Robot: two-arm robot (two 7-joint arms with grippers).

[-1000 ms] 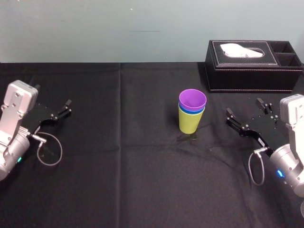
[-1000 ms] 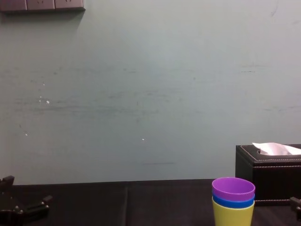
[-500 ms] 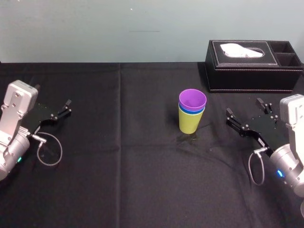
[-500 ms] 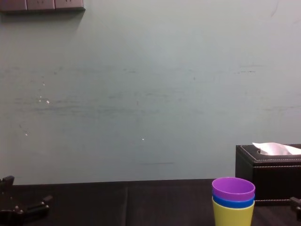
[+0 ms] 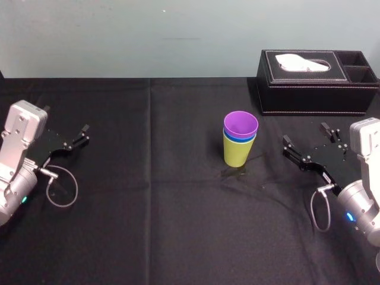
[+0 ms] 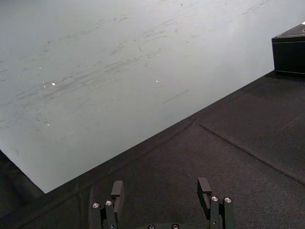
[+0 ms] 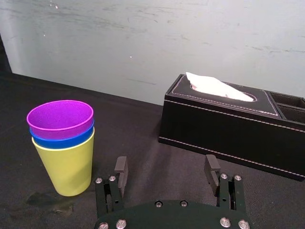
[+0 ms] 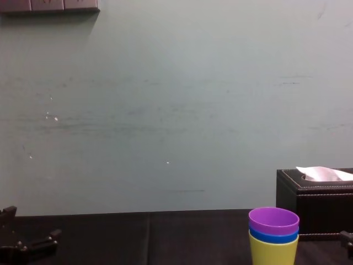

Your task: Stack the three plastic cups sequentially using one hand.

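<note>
The three cups are nested in one upright stack: the purple cup [image 5: 240, 124] sits inside the blue cup [image 5: 239, 138], which sits inside the yellow-green cup [image 5: 236, 154]. The stack stands on the desk [image 5: 178, 208], a little right of centre and in front of the black tissue box [image 5: 314, 80]. Over the last second nothing has moved: the stack keeps its place and neither arm has shifted. The right gripper [image 7: 166, 163] rests low just to the stack's right, apart from it, its jaws spread and empty. The left gripper [image 6: 160, 187] lies parked at the far left of the desk, jaws likewise released. That stillness, with all three cups seated, suggests the stacking is finished and the arms have settled clear.
</note>
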